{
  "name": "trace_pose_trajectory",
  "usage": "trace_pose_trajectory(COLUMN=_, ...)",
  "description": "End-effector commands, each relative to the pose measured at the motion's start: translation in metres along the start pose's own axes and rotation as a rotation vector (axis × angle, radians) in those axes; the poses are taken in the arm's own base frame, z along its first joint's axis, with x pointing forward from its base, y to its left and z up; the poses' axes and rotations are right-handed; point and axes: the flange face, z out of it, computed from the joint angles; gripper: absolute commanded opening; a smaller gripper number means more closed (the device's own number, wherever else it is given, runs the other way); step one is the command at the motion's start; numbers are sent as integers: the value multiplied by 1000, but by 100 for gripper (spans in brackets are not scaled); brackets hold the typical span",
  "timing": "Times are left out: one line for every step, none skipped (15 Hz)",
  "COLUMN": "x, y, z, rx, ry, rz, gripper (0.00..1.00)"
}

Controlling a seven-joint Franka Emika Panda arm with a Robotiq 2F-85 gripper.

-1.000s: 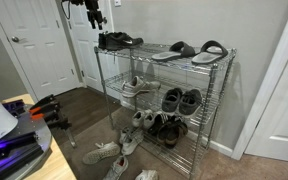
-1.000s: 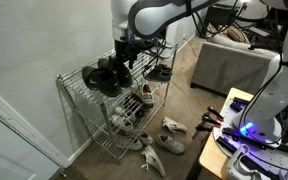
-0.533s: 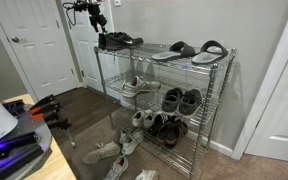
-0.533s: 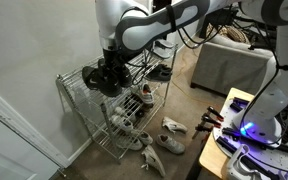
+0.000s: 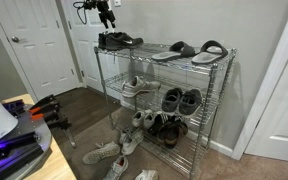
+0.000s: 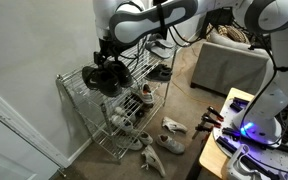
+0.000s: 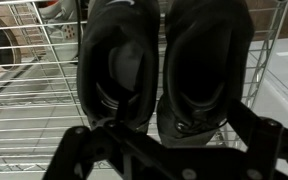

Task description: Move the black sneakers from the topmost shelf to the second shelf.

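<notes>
On top shelf (image 5: 149, 52) of the wire rack (image 5: 200, 110), at its left end, sit the black sneakers (image 5: 117, 41): a pair, side by side, soles down. Gripper (image 5: 106, 13) hangs above them w/ a clear gap, not touching. The exterior view from the rack's end shows the same pair (image 6: 106, 78) at the near corner of the top tier, w/ gripper (image 6: 105, 57) just over it.

Wrist view looks straight down into both shoe openings. Left shoe (image 7: 119, 65) & right shoe (image 7: 204, 65) lie parallel and close together on the wire grid. Fingers (image 7: 269, 135) are blurred along the bottom edge, spread wide w/ nothing btw them, so the tool is released & empty.

Rest of top shelf, to the right: dark slides (image 5: 174, 49).

Second shelf (image 5: 112, 95) carries pale sneakers (image 5: 139, 88) toward the left & dark shoes (image 5: 181, 100) to the right. Its left end, below the black pair, looks bare.

Lowest tier holds more mixed shoes (image 5: 156, 124). Loose light sneakers (image 5: 102, 153) lie on the floor near the rack's left-front corner. White door (image 5: 34, 45) stands left of the rack.
</notes>
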Motion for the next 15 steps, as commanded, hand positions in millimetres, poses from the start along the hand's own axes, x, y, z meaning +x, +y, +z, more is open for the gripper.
trace_pose_trajectory(x=9, y=9, z=20, rx=-32, ry=-20, rz=49, gripper=100)
trace_pose_trajectory(x=8, y=10, z=28, rx=-40, ry=-34, rz=51, gripper=100)
trace_pose_trajectory(x=7, y=10, z=35, rx=-50, ry=-43, rz=53, gripper=100)
trace_pose_trajectory(x=5, y=10, z=42, rx=-58, ry=-61, rz=54, gripper=100)
trace_pose_trajectory(x=5, y=10, z=49, rx=-66, ry=-72, rz=54, gripper=100)
trace_pose_trajectory(x=3, y=10, z=54, rx=-73, ry=-90, rz=59, gripper=100)
trace_pose_trajectory(x=3, y=11, z=58, rx=-78, ry=-105, rz=61, gripper=100)
trace_pose_trajectory(x=2, y=12, z=62, rx=-85, ry=-118, rz=63, gripper=100)
trace_pose_trajectory(x=1, y=12, z=65, rx=-90, ry=-130, rz=64, gripper=100)
trace_pose_trajectory(x=0, y=12, z=67, rx=-94, ry=-141, rz=63, gripper=100)
trace_pose_trajectory(x=0, y=12, z=69, rx=-99, ry=-148, rz=60, gripper=100)
trace_pose_trajectory(x=-1, y=12, z=70, rx=-99, ry=-156, rz=56, gripper=100)
trace_pose_trajectory(x=-1, y=12, z=71, rx=-101, ry=-160, rz=54, gripper=100)
trace_pose_trajectory(x=-3, y=13, z=73, rx=-97, ry=-164, rz=36, gripper=75)
trace_pose_trajectory(x=-4, y=12, z=74, rx=-96, ry=-170, rz=33, gripper=74)
